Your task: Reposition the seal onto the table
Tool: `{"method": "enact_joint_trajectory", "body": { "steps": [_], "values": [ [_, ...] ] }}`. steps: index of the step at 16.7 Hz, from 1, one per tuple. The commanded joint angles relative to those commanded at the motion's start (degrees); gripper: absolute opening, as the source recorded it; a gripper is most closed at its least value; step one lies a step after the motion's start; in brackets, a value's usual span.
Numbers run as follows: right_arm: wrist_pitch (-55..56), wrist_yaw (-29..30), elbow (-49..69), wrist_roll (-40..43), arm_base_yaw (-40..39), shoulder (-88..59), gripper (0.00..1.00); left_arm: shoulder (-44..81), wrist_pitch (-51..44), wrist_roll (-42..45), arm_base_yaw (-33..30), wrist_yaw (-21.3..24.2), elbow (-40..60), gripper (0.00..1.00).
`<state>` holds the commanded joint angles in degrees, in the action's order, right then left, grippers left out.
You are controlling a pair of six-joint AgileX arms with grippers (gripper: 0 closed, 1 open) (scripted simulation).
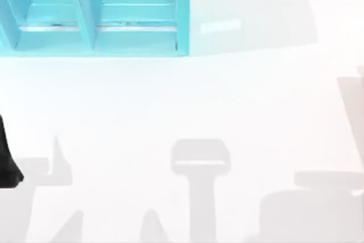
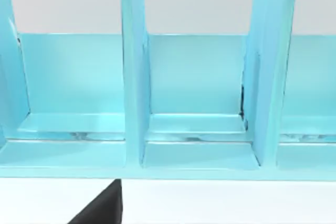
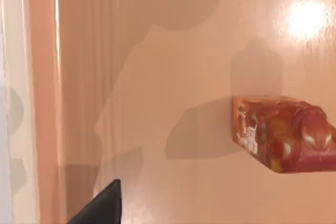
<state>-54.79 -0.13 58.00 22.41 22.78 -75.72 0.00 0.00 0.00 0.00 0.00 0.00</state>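
The seal [image 3: 283,134] stands upright on a peach-toned glossy surface [image 3: 173,51], off at about 2 o'clock from the right gripper's dark fingertip [image 3: 102,205], well clear of it. It's cut off at the frame edge, and I can't tell if that gripper is wide or narrow. The left arm [image 1: 7,160] sits at the table's [image 1: 187,101] 9 o'clock edge, facing the turquoise shelf unit [image 2: 136,77].

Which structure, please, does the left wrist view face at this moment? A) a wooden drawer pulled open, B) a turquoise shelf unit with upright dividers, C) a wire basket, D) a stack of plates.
B: the left wrist view looks onto the turquoise shelf unit, whose upright dividers split it into open compartments above the white table.
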Motion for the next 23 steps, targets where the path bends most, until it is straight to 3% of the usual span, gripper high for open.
{"method": "enact_joint_trajectory", "body": {
  "steps": [8, 18, 23],
  "values": [
    [-14.3, 0.0, 17.2, 6.1, 6.5, -20.3, 1.00, 0.0, 0.0, 0.0, 0.0, 0.0, 0.0, 1.00],
    [-12.8, 0.0, 17.1, 6.7, 7.1, -21.4, 1.00, 0.0, 0.0, 0.0, 0.0, 0.0, 0.0, 1.00],
    [-4.7, 0.0, 12.5, 6.9, 7.3, -24.6, 1.00, 0.0, 0.0, 0.0, 0.0, 0.0, 0.0, 1.00]
  ]
}}
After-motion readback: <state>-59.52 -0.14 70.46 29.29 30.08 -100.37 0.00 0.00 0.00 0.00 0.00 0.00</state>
